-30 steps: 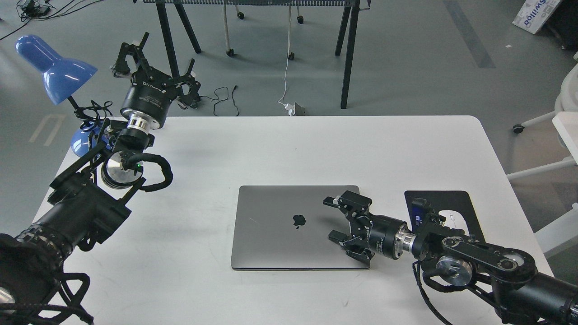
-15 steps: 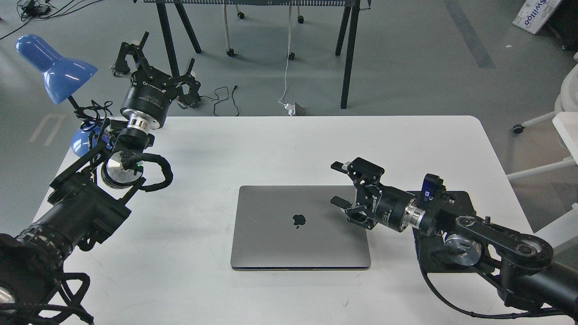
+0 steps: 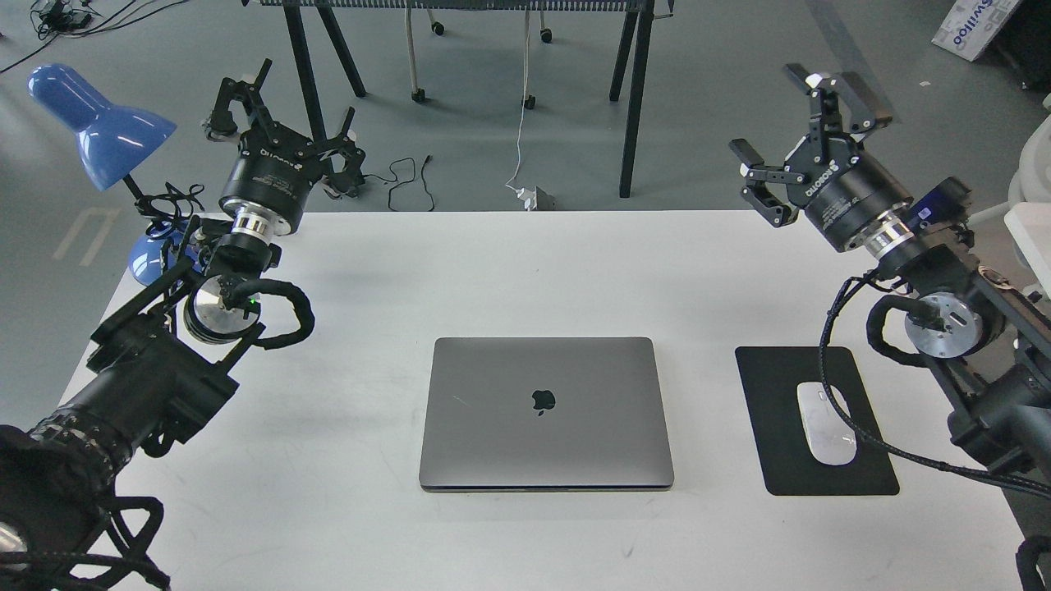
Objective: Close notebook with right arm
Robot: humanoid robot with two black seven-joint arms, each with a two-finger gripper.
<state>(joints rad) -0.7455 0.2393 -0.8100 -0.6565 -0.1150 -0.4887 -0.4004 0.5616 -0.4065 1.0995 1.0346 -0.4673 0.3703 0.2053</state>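
The notebook [image 3: 545, 424] is a slim grey metal laptop. It lies shut and flat in the middle of the white table [image 3: 509, 263], lid up with the apple logo showing. My right gripper [image 3: 795, 130] is open and empty, raised high above the table's far right corner, well away from the notebook. My left gripper [image 3: 283, 111] is open and empty, raised over the table's far left corner beside the blue lamp [image 3: 97, 123].
A black mouse pad [image 3: 780, 460] with a white mouse [image 3: 825, 435] lies right of the notebook, under my right arm's cable. Black trestle legs [image 3: 632, 107] and a white cable with a charger [image 3: 534, 197] are on the floor beyond the table.
My right gripper has lifted off the notebook's right side and swung up and back to the far right corner, uncovering the mouse pad and mouse. The notebook and left arm have not moved.
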